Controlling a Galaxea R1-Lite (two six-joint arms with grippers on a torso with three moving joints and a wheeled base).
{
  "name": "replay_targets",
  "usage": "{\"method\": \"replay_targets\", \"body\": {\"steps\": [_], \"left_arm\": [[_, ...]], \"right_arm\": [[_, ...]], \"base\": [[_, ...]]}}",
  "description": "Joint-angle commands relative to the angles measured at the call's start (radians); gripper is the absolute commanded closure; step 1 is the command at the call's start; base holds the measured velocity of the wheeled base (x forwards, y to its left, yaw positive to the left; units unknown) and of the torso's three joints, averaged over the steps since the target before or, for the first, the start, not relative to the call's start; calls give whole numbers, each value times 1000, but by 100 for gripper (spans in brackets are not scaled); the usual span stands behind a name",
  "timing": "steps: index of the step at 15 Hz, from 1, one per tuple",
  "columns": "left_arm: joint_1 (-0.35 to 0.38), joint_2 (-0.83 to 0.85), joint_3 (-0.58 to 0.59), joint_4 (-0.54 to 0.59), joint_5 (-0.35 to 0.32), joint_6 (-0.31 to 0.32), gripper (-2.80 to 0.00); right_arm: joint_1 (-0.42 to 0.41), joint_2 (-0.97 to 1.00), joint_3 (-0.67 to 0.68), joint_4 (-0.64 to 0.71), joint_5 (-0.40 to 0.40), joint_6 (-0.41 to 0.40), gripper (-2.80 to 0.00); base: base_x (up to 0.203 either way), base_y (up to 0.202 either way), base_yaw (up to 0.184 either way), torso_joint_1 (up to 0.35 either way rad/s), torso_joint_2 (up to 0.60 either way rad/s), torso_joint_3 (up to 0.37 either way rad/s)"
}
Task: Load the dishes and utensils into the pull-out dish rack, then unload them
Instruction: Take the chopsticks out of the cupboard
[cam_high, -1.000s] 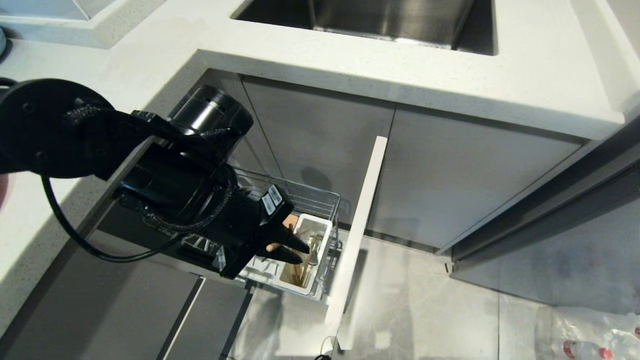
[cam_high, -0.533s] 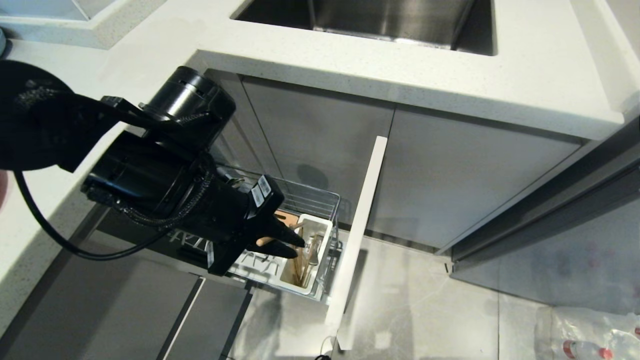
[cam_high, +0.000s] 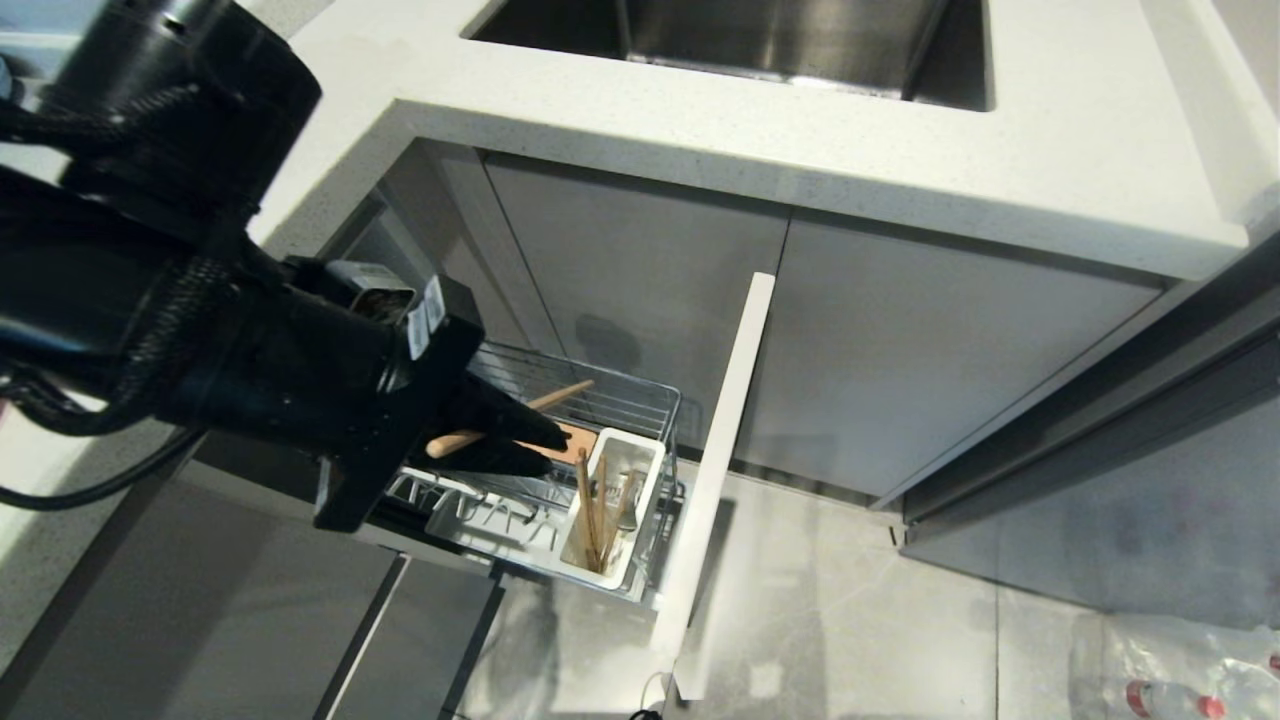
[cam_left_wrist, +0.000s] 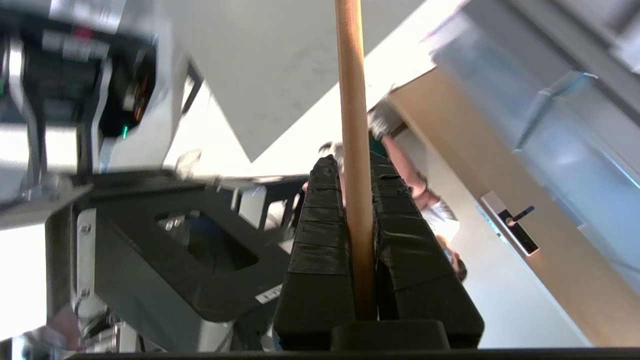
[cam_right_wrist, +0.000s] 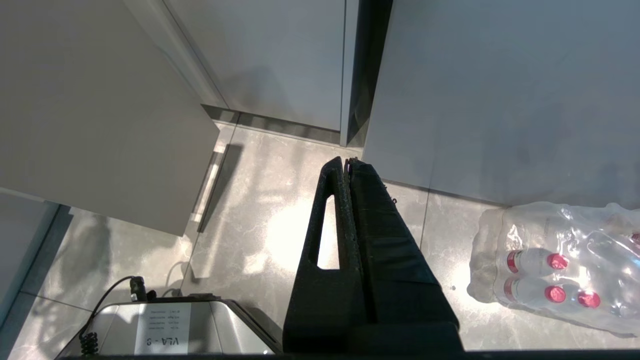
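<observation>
Wooden chopstick (cam_high: 510, 420) is pinched crosswise in the left hand (cam_high: 525, 445), which we record above the pull-out dish rack (cam_high: 600, 410). We note more chopsticks (cam_high: 590, 515) upright in the rack's white cutlery box (cam_high: 640, 500). Right hand (cam_right_wrist: 347, 165) is pressed together over the floor (cam_right_wrist: 260, 210), right of the rack.

Head cam looks steeply down over the countertop (cam_high: 800, 150) at the pull-out dish rack (cam_high: 560, 470); left wrist cam seems tipped upward; right wrist faces the floor (cam_right_wrist: 260, 200), sharing the bottled-water pack (cam_right_wrist: 560, 265).
</observation>
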Motion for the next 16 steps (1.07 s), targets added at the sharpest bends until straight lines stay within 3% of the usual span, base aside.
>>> {"method": "replay_targets", "body": {"steps": [1, 5, 7, 10, 13, 16], "left_arm": [[-21, -69, -16, 6, 23, -6, 0], [-94, -220, -50, 1, 128, 11, 0], [-104, -301, -78, -19, 146, 36, 0], [-96, -424, -135, -57, 215, 141, 0], [59, -449, -177, -60, 338, 309, 0], [258, -428, -218, -31, 520, 463, 0]], "right_arm": [[1, 1, 2, 0, 0, 0, 0], [0, 1, 2, -1, 0, 0, 0], [1, 1, 2, -1, 0, 0, 0], [1, 1, 2, -1, 0, 0, 0], [0, 1, 2, 0, 0, 0, 0], [0, 1, 2, 0, 0, 0, 0]], "base": [[0, 0, 0, 0, 0, 0], [0, 0, 0, 0, 0, 0], [0, 0, 0, 0, 0, 0], [0, 0, 0, 0, 0, 0], [0, 0, 0, 0, 0, 0], [0, 0, 0, 0, 0, 0]]}}
